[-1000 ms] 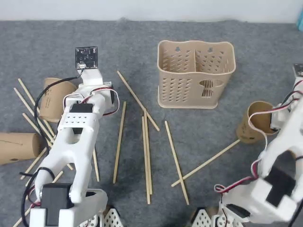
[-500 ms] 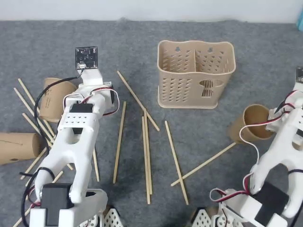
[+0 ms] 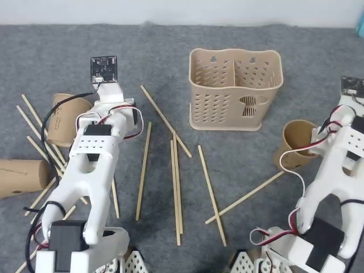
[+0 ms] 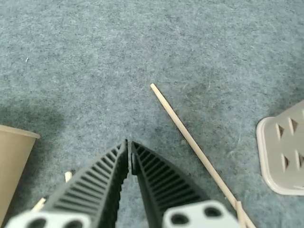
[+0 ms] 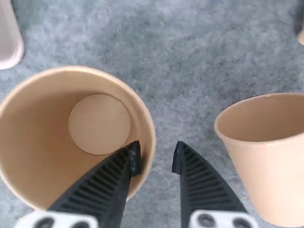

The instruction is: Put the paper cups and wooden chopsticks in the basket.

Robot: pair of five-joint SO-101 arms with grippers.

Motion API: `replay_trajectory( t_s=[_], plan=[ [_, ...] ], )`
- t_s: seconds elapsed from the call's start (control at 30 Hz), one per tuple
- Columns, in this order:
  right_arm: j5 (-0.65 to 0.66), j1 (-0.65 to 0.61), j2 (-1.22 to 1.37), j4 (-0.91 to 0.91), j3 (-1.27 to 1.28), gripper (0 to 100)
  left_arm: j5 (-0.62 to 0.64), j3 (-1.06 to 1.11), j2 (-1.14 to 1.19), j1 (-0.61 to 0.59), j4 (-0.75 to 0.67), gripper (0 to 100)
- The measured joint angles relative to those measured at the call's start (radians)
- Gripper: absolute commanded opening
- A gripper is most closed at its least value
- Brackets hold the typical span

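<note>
An upright paper cup (image 3: pixel 296 145) stands right of the beige basket (image 3: pixel 234 116). My right gripper (image 5: pixel 156 151) is open and straddles the rim of this cup (image 5: pixel 99 123): one finger is inside and the other outside, with carpet showing between it and the wall. A second cup (image 5: pixel 266 152) lies on its side close beside it. At the far left, two more cups (image 3: pixel 62 116) (image 3: pixel 20 177) lie on their sides. Several wooden chopsticks (image 3: pixel 176 187) are scattered over the carpet. My left gripper (image 4: pixel 129 142) is shut and empty, low over the carpet near one chopstick (image 4: pixel 190 137).
The basket has two compartments and stands at the back centre; its corner (image 4: pixel 285 156) is near the left gripper. One long chopstick (image 3: pixel 250 196) lies slanted in front of the right cup. More chopsticks (image 3: pixel 40 136) cross beside the left cups.
The right gripper and its cup have shifted left, toward the basket; the cup tipped midway and now stands upright. The left arm has not moved.
</note>
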Motion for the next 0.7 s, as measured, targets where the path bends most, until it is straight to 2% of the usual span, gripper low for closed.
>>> replay_trajectory(
  t_s=[0.13, 0.23, 0.3, 0.7],
  plan=[
    [-0.026, -0.006, 0.0, -0.002, 0.0, 10.8, 0.0, 0.0, 0.0, 0.0, 0.0, 1],
    [-0.029, -0.006, 0.0, -0.017, 0.0, 0.1, 0.0, 0.0, 0.0, 0.0, 0.0, 1],
    [-0.029, -0.006, 0.0, -0.034, 0.0, 2.2, 0.0, 0.0, 0.0, 0.0, 0.0, 1],
    [-0.031, 0.031, 0.0, 0.002, -0.043, 0.8, 0.0, 0.0, 0.0, 0.0, 0.0, 1]
  ],
)
